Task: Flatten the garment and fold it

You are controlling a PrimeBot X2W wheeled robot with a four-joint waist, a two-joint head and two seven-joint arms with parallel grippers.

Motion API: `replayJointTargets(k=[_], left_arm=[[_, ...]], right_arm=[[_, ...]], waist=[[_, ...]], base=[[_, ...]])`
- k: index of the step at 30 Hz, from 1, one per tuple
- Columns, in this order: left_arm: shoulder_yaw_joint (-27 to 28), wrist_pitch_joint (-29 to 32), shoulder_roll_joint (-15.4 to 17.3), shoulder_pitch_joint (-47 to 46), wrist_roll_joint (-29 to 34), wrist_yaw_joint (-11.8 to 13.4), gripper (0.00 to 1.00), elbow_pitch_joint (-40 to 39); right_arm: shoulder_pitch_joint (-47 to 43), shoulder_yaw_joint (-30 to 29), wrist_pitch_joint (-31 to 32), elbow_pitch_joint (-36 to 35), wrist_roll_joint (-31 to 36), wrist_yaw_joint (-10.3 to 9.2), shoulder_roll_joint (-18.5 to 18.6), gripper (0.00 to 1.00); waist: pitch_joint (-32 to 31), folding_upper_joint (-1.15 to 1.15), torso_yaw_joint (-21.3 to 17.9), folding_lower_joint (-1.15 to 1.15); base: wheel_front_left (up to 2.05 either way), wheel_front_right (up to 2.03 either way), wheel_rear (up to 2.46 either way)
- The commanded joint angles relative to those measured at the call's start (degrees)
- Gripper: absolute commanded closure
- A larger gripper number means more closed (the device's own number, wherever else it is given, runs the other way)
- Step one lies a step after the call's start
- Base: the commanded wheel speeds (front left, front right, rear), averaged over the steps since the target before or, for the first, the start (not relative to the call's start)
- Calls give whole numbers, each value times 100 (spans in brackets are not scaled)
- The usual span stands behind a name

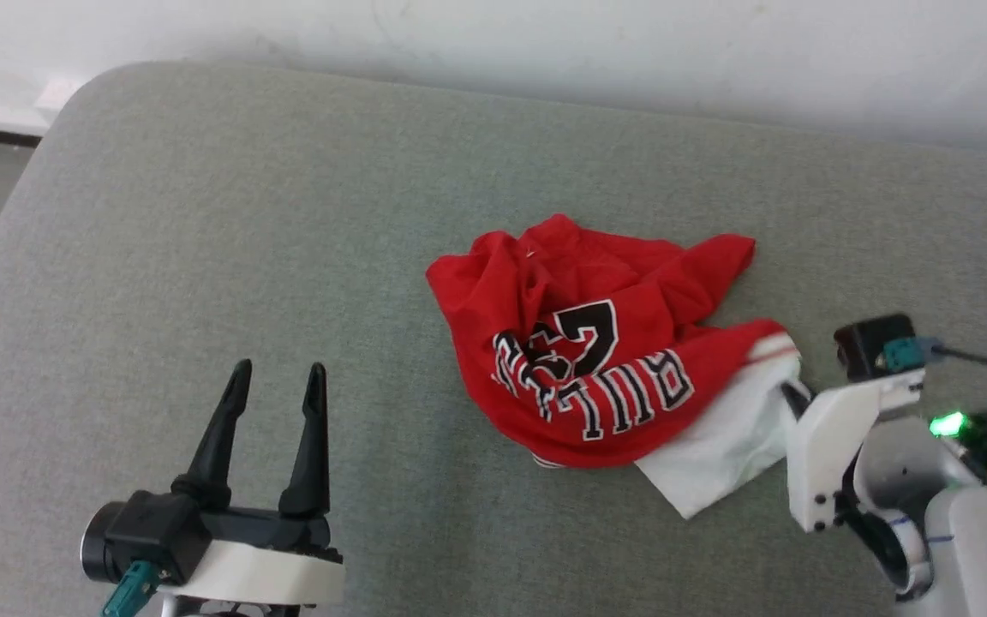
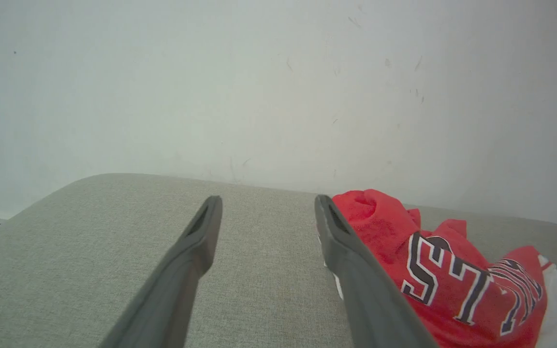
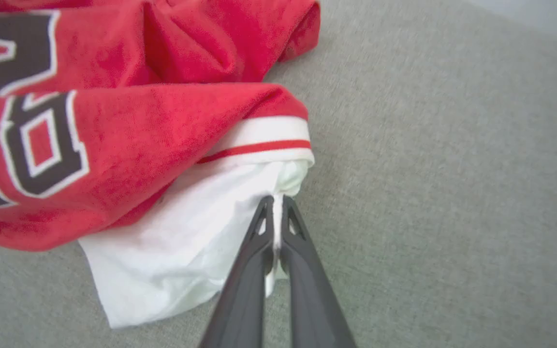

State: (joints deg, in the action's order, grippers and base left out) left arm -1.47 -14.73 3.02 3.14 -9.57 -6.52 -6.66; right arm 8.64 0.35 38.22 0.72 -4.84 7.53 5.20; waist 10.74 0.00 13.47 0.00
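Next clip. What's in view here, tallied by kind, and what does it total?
garment: 1, crumpled
grippers: 2, left gripper open, right gripper shut on the garment's white sleeve
grey surface: 1
Total: 4

I am looking at the garment (image 1: 605,274), a red jersey-style shirt, lying crumpled in a heap on the grey fabric surface (image 1: 288,214), right of centre in the head view. Its chest is facing up but bunching, so the black, white-outlined letters and number are showing upside down to me and partly sinking into folds. A white sleeve (image 1: 716,454) with red-and-white striped trim is spilling out at the near right edge, and the right tool (image 3: 274,205) is pinching that white cloth between closed fingers.
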Motion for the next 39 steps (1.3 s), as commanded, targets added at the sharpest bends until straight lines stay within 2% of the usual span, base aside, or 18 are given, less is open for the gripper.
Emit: replayJointTargets(k=[1,4,9,10,14,19,25,26,27,28,29,33,39], left_arm=[[49,-27,-14,17,3,4,0,-22],[93,-27,-14,69,21,35,0,-53],[139,-27,-14,135,31,52,0,-111],[139,-27,-14,135,31,52,0,-111],[172,-27,-14,193,25,44,0,-127],[184,-27,-14,200,29,12,0,-99],[200,-27,-4,119,39,-31,0,-36],[199,-27,-4,113,45,-36,0,-26],[195,-27,-4,109,53,-40,0,-16],[190,-27,-4,108,60,-43,0,-8],[184,-27,-4,110,65,-46,0,-1],[144,-27,-6,137,67,-55,0,30],[96,-27,-9,161,38,-58,0,43]], right_arm=[[252,26,-39,-267,-68,-4,94,100],[526,-162,59,-792,-165,-4,241,100],[516,-1107,419,-1610,-92,-4,471,100],[516,-1107,419,-1610,-92,-4,471,100],[-138,-2129,602,-1996,113,-4,546,100],[-1241,-2947,444,-1944,316,-4,229,100],[-1562,-2967,-134,-1393,418,-4,-86,100],[-1516,-2926,-223,-1334,448,-4,-101,87],[-1462,-2872,-301,-1303,498,-4,-104,59],[-1391,-2815,-375,-1302,533,-4,-97,4],[-1321,-2742,-425,-1324,565,-4,-67,0],[-923,-2252,-457,-1717,454,-4,91,0],[-212,-1084,-104,-2101,78,-4,218,0]], waist=[[-189,0,-240,0],[-308,0,-401,0],[-371,0,-499,0],[-371,0,-499,0],[-300,0,-460,0],[-140,0,-377,0],[-78,0,-362,0],[-85,0,-368,0],[-98,0,-375,0],[-115,0,-381,0],[-133,0,-385,0],[-232,0,-374,0],[-285,0,-307,0]], base=[[0,0,0],[0,0,0],[0,0,0],[0,0,0],[0,0,0],[0,0,0],[0,0,0],[0,0,0],[0,0,0],[0,0,0],[0,0,0],[0,0,0],[0,0,0]])
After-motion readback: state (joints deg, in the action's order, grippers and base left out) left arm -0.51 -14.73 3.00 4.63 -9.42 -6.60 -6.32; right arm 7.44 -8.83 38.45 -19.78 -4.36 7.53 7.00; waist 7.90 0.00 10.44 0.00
